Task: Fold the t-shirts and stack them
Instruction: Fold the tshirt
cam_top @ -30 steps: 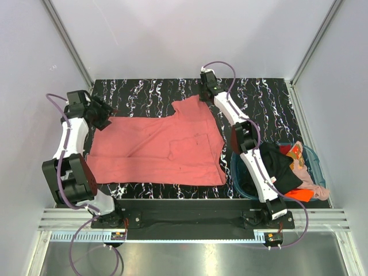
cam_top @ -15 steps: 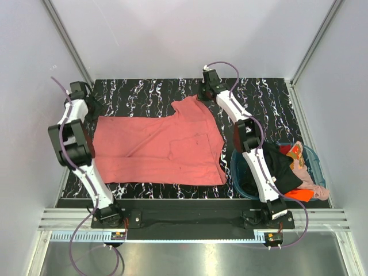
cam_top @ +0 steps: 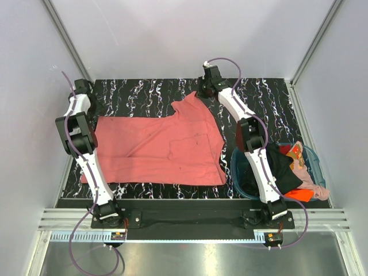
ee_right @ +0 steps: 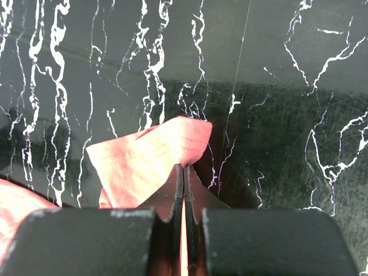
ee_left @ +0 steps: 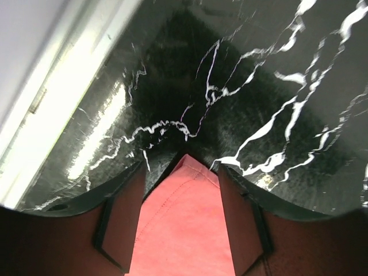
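Note:
A large salmon-red t-shirt (cam_top: 155, 149) lies spread flat on the black marbled table (cam_top: 144, 92). My left gripper (cam_top: 94, 108) is at the shirt's far left corner. In the left wrist view its jaws (ee_left: 181, 190) stand open, one on each side of the pointed shirt corner (ee_left: 184, 230). My right gripper (cam_top: 202, 94) is at the shirt's far right corner. In the right wrist view it (ee_right: 184, 169) is shut on the stitched hem (ee_right: 144, 161), which bunches up in front of the fingers. More t-shirts, black (cam_top: 282, 167), orange (cam_top: 299, 194) and pale pink (cam_top: 310, 183), are piled at the right.
A round teal basket (cam_top: 315, 158) at the near right holds the piled shirts, and the right arm passes over it. Grey walls with metal rails close in the table on the left, back and right. The left gripper is close to the left wall rail (ee_left: 69, 98).
The left arm has stretched out to the far left corner of the shirt. The right gripper has closed on the far right corner and moved slightly farther back.

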Robot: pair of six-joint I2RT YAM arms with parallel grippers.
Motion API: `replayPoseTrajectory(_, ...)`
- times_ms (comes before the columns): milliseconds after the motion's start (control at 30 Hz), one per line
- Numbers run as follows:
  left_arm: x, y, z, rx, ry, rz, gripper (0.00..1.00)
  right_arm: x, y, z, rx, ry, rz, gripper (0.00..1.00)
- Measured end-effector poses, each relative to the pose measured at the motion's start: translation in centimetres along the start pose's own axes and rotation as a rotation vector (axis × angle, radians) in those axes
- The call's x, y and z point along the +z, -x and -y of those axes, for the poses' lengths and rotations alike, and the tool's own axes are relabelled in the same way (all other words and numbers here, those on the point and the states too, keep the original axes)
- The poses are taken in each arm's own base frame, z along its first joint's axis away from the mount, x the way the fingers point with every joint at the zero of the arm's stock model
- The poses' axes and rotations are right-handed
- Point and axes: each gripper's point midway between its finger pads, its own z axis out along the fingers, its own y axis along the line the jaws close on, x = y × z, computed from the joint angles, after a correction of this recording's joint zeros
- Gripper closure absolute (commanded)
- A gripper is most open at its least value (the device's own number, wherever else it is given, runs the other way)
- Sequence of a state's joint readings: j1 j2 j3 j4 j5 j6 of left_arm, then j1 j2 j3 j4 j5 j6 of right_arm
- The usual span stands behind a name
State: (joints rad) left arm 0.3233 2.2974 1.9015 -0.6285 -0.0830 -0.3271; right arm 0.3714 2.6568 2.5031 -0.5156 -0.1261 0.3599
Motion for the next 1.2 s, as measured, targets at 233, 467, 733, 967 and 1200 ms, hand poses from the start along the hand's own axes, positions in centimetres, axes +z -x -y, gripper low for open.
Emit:
replayPoseTrajectory(233, 0.8, -1.0, 0.3, -0.042, -0.001, -0.058, 0.57, 0.2, -0.9, 0.6, 0.004, 0.001, -0.029, 1.0)
replayPoseTrajectory(467, 1.2, -1.0, 0.7, -0.066, -0.011, -0.076, 1.0, -0.2, -0.3, 1.4, 0.014, -0.002, -0.023, 1.0)
replayPoseTrajectory(733, 0.6, -1.5, 1.2, -0.09, -0.036, -0.106, 1.0, -2.0, 1.8, 1.4, 0.072, 0.031, -0.014, 1.0)
replayPoseTrajectory(967, -3.0, -1.8, 1.3, -0.093, -0.049, -0.146, 1.0, -7.7, 4.4, -0.3, 0.162, 0.079, -0.025, 1.0)
replayPoseTrajectory(1200, -9.3, -0.9, 0.7, -0.079, -0.059, -0.085, 1.0, -15.1, 5.2, -3.3, 0.2, 0.136, -0.043, 1.0)
